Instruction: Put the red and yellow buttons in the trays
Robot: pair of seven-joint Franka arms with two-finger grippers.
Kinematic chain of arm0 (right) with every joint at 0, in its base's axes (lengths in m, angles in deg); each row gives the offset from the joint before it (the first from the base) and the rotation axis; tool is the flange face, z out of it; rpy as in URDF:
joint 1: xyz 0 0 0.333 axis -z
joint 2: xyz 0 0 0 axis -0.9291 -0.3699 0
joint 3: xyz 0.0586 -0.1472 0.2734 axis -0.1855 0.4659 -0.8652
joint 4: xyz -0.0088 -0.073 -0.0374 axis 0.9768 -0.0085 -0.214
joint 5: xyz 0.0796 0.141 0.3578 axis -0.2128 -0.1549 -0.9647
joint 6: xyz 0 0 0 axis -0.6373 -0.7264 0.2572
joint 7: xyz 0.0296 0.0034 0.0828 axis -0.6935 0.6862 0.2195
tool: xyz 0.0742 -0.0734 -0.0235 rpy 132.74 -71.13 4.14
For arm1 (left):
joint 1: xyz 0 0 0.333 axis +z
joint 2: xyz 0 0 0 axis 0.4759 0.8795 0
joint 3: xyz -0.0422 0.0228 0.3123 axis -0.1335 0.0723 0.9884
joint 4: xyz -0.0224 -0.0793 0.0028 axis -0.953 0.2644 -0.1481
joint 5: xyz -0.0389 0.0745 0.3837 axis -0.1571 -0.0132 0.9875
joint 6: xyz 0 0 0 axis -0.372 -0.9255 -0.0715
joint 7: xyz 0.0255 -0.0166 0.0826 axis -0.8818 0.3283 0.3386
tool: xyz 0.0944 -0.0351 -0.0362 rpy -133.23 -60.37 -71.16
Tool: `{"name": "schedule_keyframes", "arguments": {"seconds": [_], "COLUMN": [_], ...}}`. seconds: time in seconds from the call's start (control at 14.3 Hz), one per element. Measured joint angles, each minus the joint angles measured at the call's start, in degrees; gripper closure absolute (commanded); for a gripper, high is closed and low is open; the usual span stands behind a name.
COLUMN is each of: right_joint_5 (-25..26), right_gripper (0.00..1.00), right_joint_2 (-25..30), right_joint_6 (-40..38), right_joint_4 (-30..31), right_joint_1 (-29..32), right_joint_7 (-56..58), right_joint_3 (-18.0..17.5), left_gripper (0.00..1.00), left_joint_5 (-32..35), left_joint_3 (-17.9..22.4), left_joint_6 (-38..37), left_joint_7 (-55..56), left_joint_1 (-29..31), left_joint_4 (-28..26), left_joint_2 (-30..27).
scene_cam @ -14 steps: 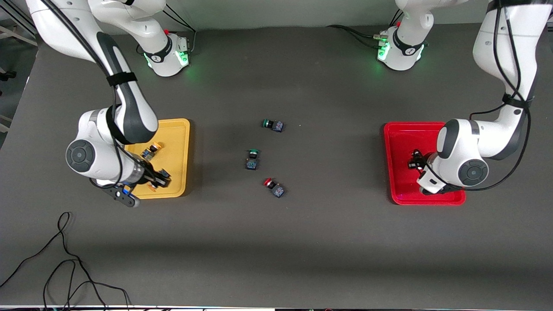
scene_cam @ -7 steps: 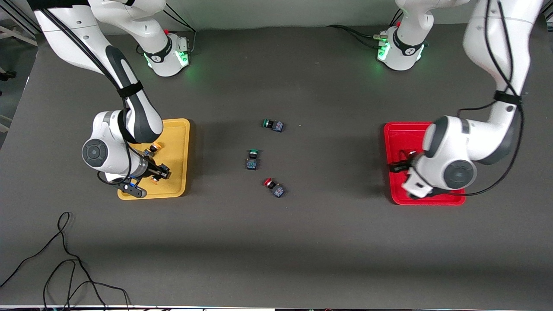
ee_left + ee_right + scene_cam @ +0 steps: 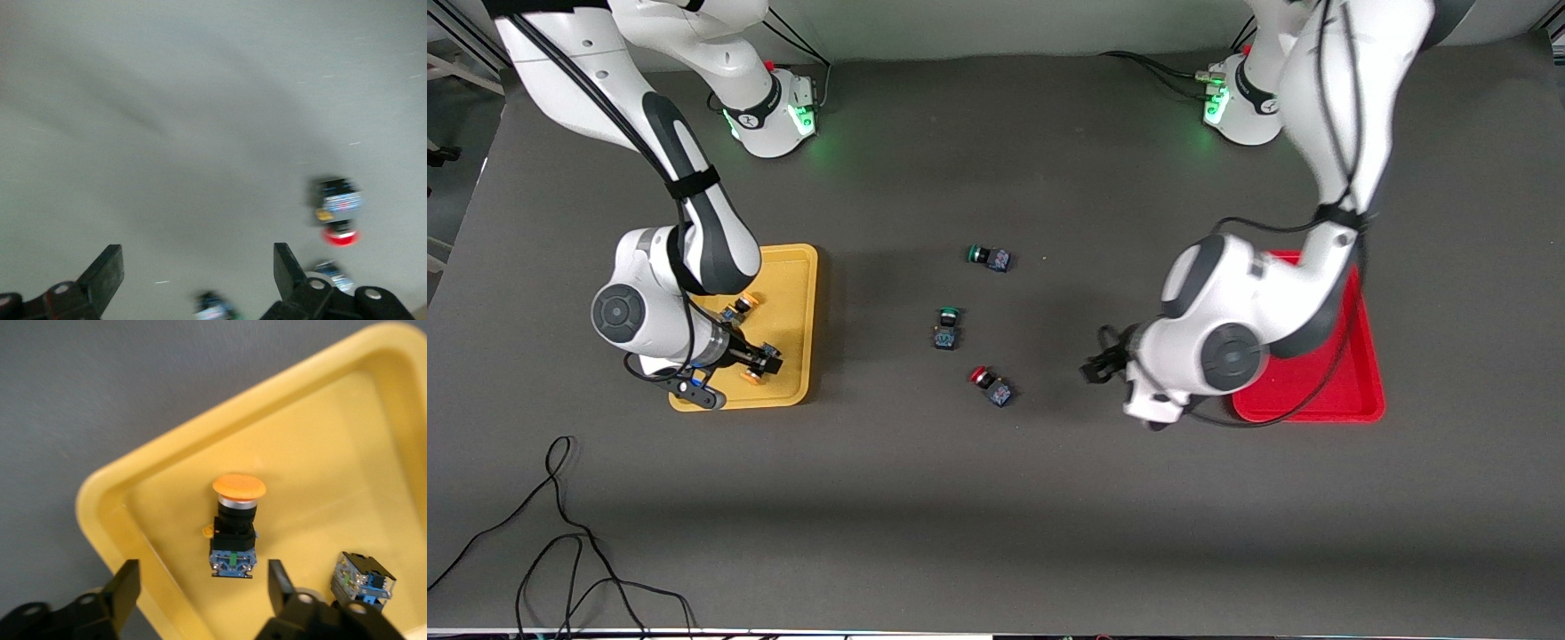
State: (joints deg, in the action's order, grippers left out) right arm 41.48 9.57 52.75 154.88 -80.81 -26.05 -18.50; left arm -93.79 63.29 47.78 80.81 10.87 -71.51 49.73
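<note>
On the dark table, the red-capped push-button switch with a dark block body (image 3: 991,384) lies nearest the front camera, on its side, cap pointing toward the right arm's end and slightly away from the camera. The left gripper (image 3: 1100,367), fingers spread and empty, hangs over bare table between that switch and the shallow red plastic tray (image 3: 1360,391). The right gripper (image 3: 200,593), jaws apart, hovers over the shallow yellow plastic tray (image 3: 796,302), where an orange-capped switch (image 3: 235,523) lies on its side; a second orange-capped switch (image 3: 738,309) lies farther back in that tray.
</note>
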Motion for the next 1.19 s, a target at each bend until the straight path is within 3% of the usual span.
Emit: {"name": "schedule_keyframes", "arguments": {"seconds": [0.28, 0.56, 0.77, 0.84, 0.98, 1.19], "right_joint_5": [0.0, 0.04, 0.1, 0.13, 0.4, 4.84], "right_gripper": [0.0, 0.0, 0.0, 0.0, 0.0, 0.0], "right_joint_2": [7.49, 17.49, 22.65, 23.48, 24.23, 25.3], "right_joint_6": [-5.61, -12.42, -20.41, -24.21, -29.74, -32.09], "right_joint_4": [-2.59, -5.39, -9.29, -11.71, -16.21, -18.71], "right_joint_1": [0.46, 0.42, 0.34, 0.34, 0.7, 2.1], "right_joint_7": [0.05, 0.27, 0.8, 1.96, 4.53, 9.71], "right_joint_3": [0.18, -0.43, -1.81, -2.14, -2.55, -4.44], "left_gripper": [0.0, 0.0, 0.02, 0.09, 0.35, 1.0], "left_joint_5": [-0.26, -0.26, -0.26, -0.26, -0.26, -0.26], "left_joint_3": [-0.17, 0.42, 1.24, 1.83, 2.62, 3.13], "left_joint_6": [17.67, 21.45, 23.95, 24.95, 26.17, 26.35], "left_joint_7": [10.51, 15.41, 16.41, 16.63, 16.91, 16.96], "left_joint_1": [-5.95, -9.37, -11.13, -11.91, -13.2, -13.85], "left_joint_4": [3.25, 9.79, 11.13, 11.19, 11.35, 11.96], "left_joint_2": [8.32, 15.4, 17.71, 18.41, 19.57, 20.23]}}
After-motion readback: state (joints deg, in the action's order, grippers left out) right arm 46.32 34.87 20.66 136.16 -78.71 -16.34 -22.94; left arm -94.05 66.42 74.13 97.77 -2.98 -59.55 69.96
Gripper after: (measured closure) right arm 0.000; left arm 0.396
